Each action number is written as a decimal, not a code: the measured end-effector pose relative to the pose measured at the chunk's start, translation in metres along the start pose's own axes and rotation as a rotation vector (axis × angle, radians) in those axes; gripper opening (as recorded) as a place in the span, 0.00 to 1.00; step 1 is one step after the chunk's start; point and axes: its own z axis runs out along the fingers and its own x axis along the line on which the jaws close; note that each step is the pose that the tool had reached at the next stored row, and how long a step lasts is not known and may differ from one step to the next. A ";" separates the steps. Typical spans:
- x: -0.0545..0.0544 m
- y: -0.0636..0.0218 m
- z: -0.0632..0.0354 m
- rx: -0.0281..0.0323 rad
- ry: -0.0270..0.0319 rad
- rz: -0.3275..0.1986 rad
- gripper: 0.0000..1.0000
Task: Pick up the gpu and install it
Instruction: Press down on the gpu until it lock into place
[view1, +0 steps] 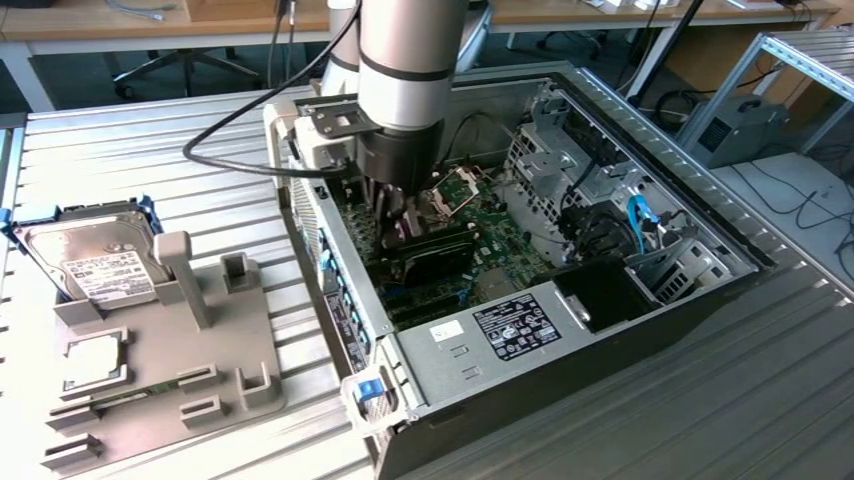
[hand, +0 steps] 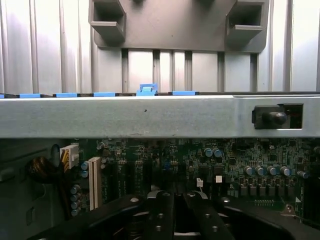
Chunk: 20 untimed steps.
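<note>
In the exterior view, the gripper reaches down into the open computer case, its fingers closed at the gpu, which lies on the motherboard near the case's middle. In the wrist view, the closed gripper hangs over the motherboard beside the case wall.

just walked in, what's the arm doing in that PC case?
The single robot arm's gripper is lowered into the open desktop computer case, shut at the slim flat black gpu card, which sits just over the green motherboard. On the grey parts tray at the exterior view's left, the silver hard drive with a white label and the small square silver CPU chip lie untouched.
</note>
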 end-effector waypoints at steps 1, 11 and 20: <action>0.000 0.0001 -0.0045 -0.0001 0.0019 0.000 0.12; 0.007 0.0009 -0.0087 0.0001 0.0275 0.001 0.12; 0.006 0.0094 0.0026 -0.0004 0.0333 0.001 0.12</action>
